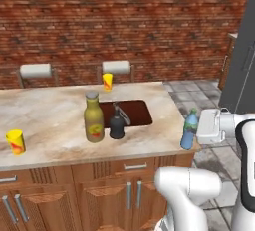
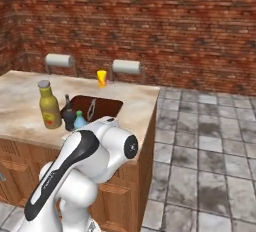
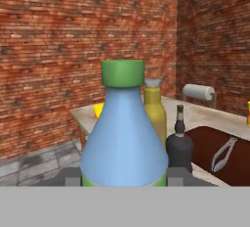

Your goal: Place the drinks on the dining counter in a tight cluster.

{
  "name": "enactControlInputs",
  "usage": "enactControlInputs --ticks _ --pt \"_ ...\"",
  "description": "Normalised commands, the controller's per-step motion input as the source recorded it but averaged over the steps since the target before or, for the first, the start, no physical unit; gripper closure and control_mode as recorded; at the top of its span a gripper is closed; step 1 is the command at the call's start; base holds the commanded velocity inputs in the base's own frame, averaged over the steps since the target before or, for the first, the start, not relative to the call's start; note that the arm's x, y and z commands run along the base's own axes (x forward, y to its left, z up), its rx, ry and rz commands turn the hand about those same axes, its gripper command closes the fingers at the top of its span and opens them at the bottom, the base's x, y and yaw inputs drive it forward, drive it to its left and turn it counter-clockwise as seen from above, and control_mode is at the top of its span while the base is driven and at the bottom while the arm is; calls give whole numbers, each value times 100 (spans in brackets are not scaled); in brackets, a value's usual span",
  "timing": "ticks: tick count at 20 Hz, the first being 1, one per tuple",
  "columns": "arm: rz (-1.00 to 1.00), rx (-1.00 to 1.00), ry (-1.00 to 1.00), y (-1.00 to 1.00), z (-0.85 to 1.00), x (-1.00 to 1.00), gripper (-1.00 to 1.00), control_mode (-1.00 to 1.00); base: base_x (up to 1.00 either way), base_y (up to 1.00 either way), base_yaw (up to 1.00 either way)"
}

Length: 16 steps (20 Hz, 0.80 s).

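A small blue bottle (image 3: 124, 133) with a green cap stands between my gripper's (image 3: 125, 176) fingertips, which press on both sides of its middle. From the left base view the blue bottle (image 1: 189, 129) is at the dining counter's (image 1: 50, 120) right edge, with the gripper (image 1: 200, 132) reaching it from the right. A tall olive-yellow bottle (image 1: 93, 118) and a squat black bottle (image 1: 117, 123) stand side by side in front of the sink (image 1: 134, 113). In the right base view the olive bottle (image 2: 49, 105), black bottle (image 2: 68, 113) and blue bottle (image 2: 79, 120) sit close behind my arm.
Two yellow cups rest on the counter, one at the back (image 1: 107, 81) and one at the front left (image 1: 16, 142). A faucet (image 3: 222, 155) lies over the sink. Two stools (image 1: 36, 70) stand behind the counter against a brick wall. Tiled floor (image 2: 210, 151) opens to the right.
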Motion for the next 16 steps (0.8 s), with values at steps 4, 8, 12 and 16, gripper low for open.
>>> enactControlInputs --ticks 4,8,12,16 --pt "0 0 0 0 0 0 100 100 75 47 -5" --pt "0 0 0 0 0 0 100 100 52 21 -1" --pt "0 0 0 0 0 0 100 100 8 0 0" --pt "0 0 0 0 0 0 100 100 0 0 0"
